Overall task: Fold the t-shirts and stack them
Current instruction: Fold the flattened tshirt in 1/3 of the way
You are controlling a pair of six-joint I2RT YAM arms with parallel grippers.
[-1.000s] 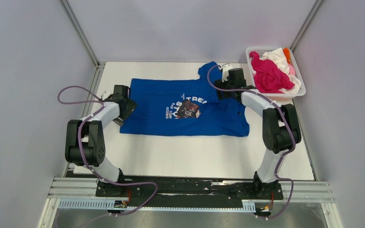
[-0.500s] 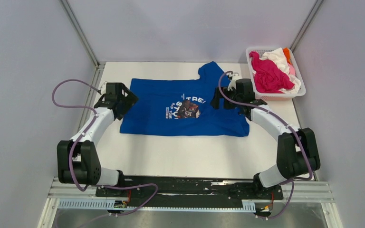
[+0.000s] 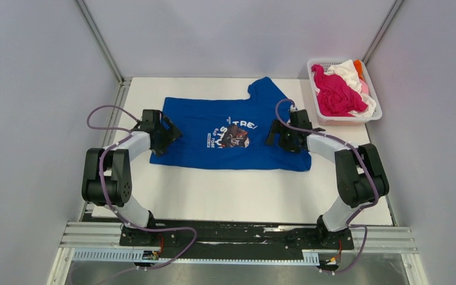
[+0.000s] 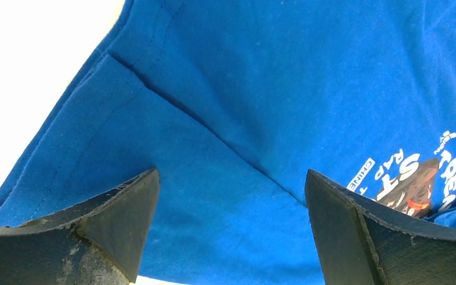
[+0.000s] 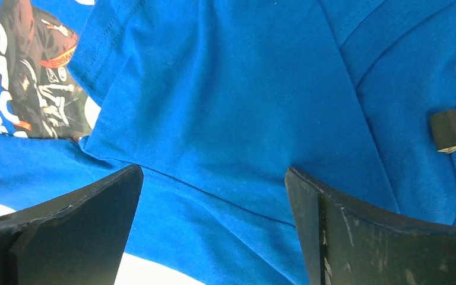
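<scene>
A royal blue printed cloth t-shirt (image 3: 214,155) lies spread flat for folding. Left gripper (image 4: 230,178) and right gripper (image 5: 212,172) hang over opposite ends, jaws wide, empty.

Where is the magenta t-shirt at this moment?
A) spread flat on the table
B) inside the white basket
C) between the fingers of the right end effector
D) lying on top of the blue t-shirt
B: the magenta t-shirt lies crumpled inside the white basket at the far right corner, and only the blue t-shirt is spread on the table.
</scene>
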